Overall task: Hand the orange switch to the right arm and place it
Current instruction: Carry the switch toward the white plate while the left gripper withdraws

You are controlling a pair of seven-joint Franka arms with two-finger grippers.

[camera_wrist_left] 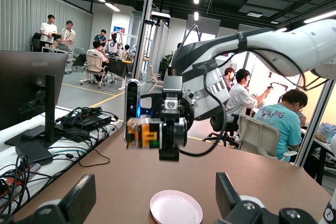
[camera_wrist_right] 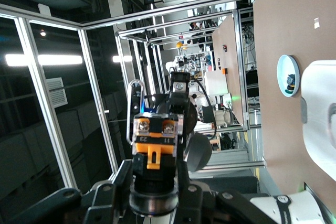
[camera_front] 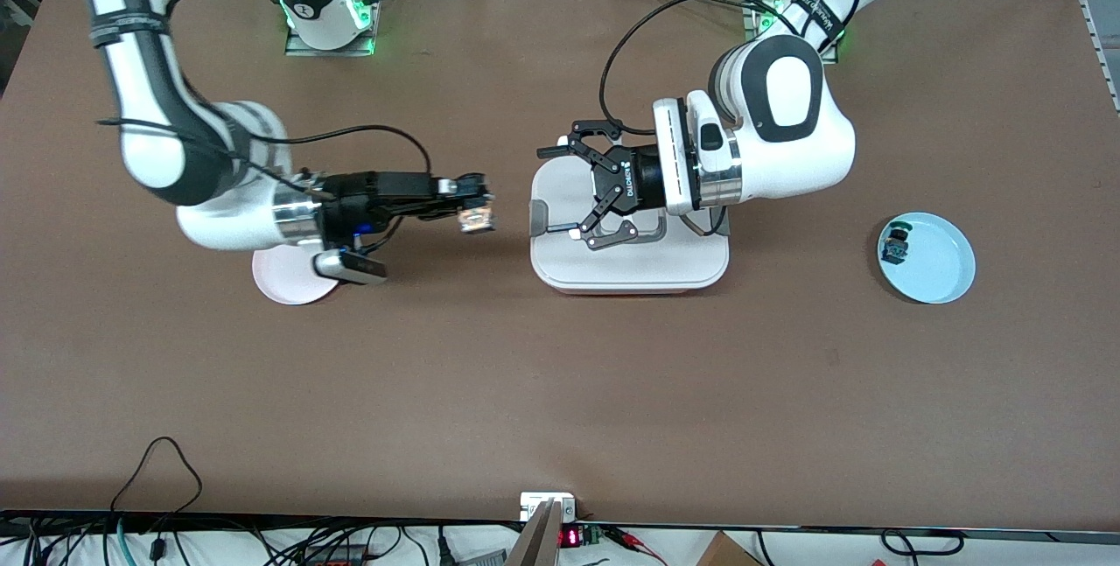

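Brown tabletop [camera_front: 560, 391] fills the front view: right gripper [camera_front: 477, 209] is clamped on the orange switch [camera_front: 477, 218] above it, left gripper [camera_front: 588, 192] spread apart over the white tray [camera_front: 630, 273]. Left wrist view shows the switch held aloft. Right wrist view shows fingers [camera_wrist_right: 137, 174] pinching it.
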